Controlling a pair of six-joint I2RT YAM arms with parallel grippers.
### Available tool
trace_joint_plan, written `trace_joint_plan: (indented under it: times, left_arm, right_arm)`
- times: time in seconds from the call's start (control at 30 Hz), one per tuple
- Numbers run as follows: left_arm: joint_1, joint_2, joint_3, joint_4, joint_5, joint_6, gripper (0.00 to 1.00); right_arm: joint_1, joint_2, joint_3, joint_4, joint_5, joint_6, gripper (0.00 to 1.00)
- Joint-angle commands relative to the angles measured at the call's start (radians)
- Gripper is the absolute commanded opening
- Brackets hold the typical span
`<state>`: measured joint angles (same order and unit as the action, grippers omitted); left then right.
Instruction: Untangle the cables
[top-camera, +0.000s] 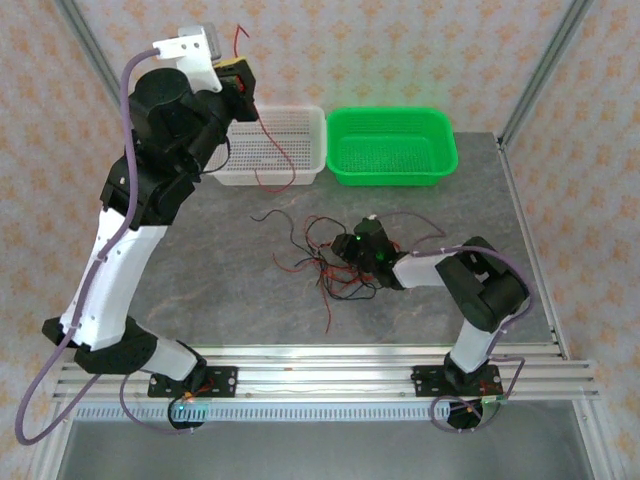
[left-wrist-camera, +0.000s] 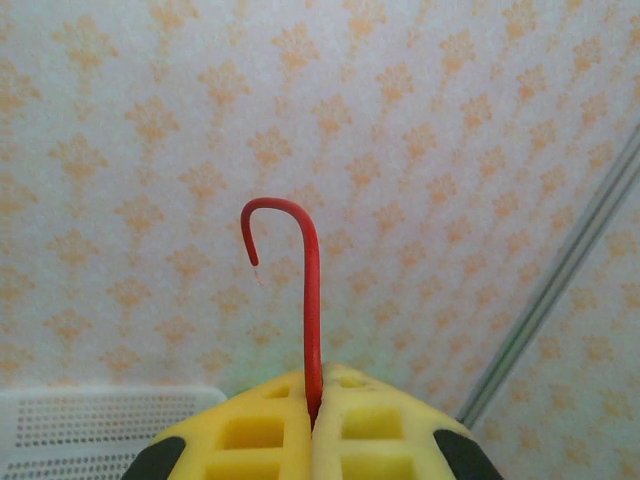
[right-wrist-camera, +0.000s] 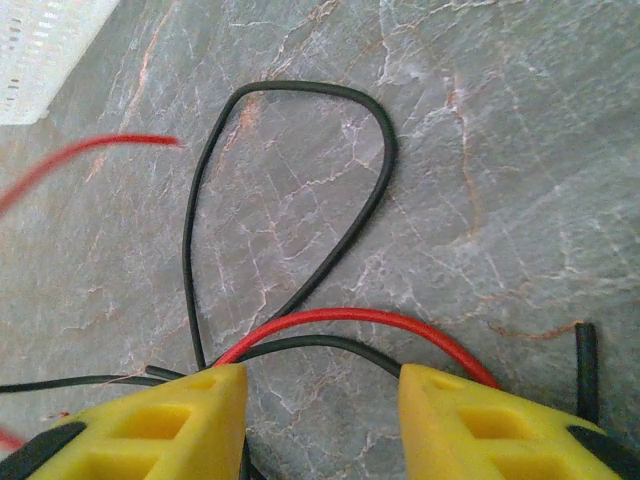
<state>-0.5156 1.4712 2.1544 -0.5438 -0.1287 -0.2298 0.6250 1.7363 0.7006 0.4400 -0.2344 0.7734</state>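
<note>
- The tabletop (top-camera: 200, 290) carries the work. A white basket (top-camera: 300, 125) and a green basket (top-camera: 440, 165) sit side by side at its far edge, and the cables (top-camera: 325, 262) lie as a loose heap of red and black strands in the middle.
- The step in hand looks like pulling one strand free and sorting it. The next move probably calls for lowering that strand into a basket and letting go, while the other arm picks its next strand.
- The left arm (top-camera: 120, 250) rears high, with its wrist over the white basket.
- The right arm (top-camera: 480, 295) folds low, reaching left into the heap.
- The left pincer (left-wrist-camera: 313, 405) is clamped together on a red wire (left-wrist-camera: 312, 300). The wire's hooked tip stands above it and the rest trails down across the white basket.
- The right pincer (right-wrist-camera: 320, 400) hovers just over the heap with its jaws apart and gripping nothing.
- Below the right pincer, a black loop (right-wrist-camera: 385, 170) and a second red strand (right-wrist-camera: 350, 317) cross on the tabletop.
</note>
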Motion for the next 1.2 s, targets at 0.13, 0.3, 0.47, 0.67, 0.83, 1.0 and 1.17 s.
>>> trace_joint_plan:
  times: [0.13, 0.3, 0.47, 0.67, 0.83, 1.0, 1.17]
  left_arm:
    - [0.010, 0.064, 0.113, -0.005, -0.122, 0.097, 0.00]
    - [0.093, 0.083, 0.050, 0.114, -0.090, 0.097, 0.00]
    - [0.169, 0.094, -0.043, 0.285, -0.038, 0.097, 0.00]
    - [0.227, 0.147, -0.093, 0.444, 0.019, 0.102, 0.00]
    - [0.272, 0.232, -0.105, 0.552, 0.062, 0.077, 0.00]
    - [0.319, 0.342, -0.099, 0.657, 0.078, 0.055, 0.00]
    - [0.358, 0.475, -0.110, 0.744, 0.078, 0.038, 0.00]
  right_arm:
    - [-0.011, -0.017, -0.068, -0.083, 0.050, -0.031, 0.47]
    - [-0.011, -0.097, -0.048, -0.150, 0.024, -0.096, 0.52]
    - [-0.012, -0.239, -0.017, -0.291, 0.040, -0.169, 0.56]
    - [-0.011, -0.421, 0.015, -0.436, 0.069, -0.204, 0.66]
    - [-0.011, -0.546, 0.054, -0.527, 0.081, -0.215, 0.70]
    - [-0.011, -0.642, 0.074, -0.587, 0.083, -0.208, 0.70]
    - [-0.011, -0.702, 0.058, -0.629, 0.097, -0.184, 0.70]
